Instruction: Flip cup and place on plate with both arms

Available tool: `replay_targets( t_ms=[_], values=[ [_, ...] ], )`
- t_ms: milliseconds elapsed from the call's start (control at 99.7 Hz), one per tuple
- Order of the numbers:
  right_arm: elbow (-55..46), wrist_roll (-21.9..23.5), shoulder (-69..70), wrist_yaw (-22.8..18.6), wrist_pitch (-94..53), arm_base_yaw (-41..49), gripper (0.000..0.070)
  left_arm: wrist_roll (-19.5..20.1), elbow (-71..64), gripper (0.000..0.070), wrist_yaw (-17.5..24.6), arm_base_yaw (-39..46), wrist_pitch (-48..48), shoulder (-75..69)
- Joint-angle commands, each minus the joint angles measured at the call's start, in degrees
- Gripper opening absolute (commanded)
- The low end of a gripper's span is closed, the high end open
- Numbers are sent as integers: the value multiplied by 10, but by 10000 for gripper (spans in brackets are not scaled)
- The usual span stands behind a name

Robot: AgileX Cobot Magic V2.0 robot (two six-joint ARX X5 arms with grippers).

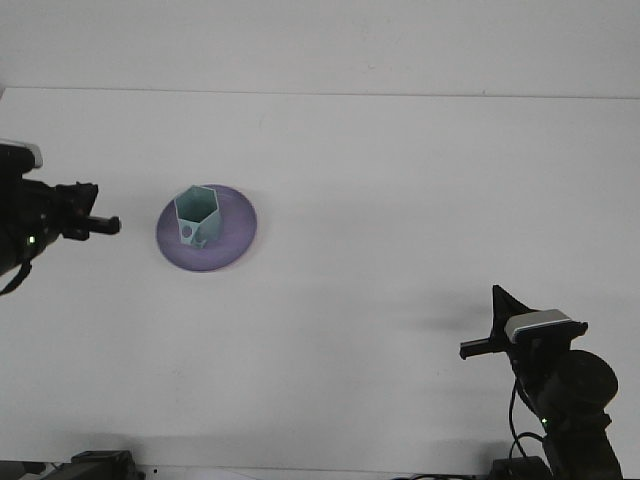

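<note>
A teal hexagonal cup [196, 214] stands upright, mouth up, on the left part of a purple plate [230, 240] in the left half of the white table. My left gripper [97, 208] is drawn back to the left edge of the view. It is well clear of the plate, closed and holding nothing. My right gripper [483, 322] rests low at the bottom right, far from the cup, closed and empty.
A white wall [320, 40] rises behind the table's far edge. The right arm's base [565, 400] fills the bottom right corner. The white tabletop [400, 220] stretches between plate and right arm.
</note>
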Motion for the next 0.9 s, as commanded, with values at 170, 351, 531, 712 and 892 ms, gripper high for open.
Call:
replay_targets(
  t_ms=[170,351,531,712,892],
  values=[
    [-26,7,-82,24,2,0,0,1,-417,12,-4,-1,283,-240],
    [-42,-2,-129,35,27,0,0,-28,-706,12,-3,-1,505,-421],
    [-42,-1,-128,40,21,0,0,-37,-823,12,-4,-1,588,-509],
    [-42,-4,-128,54,12,0,0,-83,-824,12,-4,-1,589,-517],
    [-42,-4,-128,54,18,0,0,-96,-824,12,-4,-1,590,-520]
  ],
)
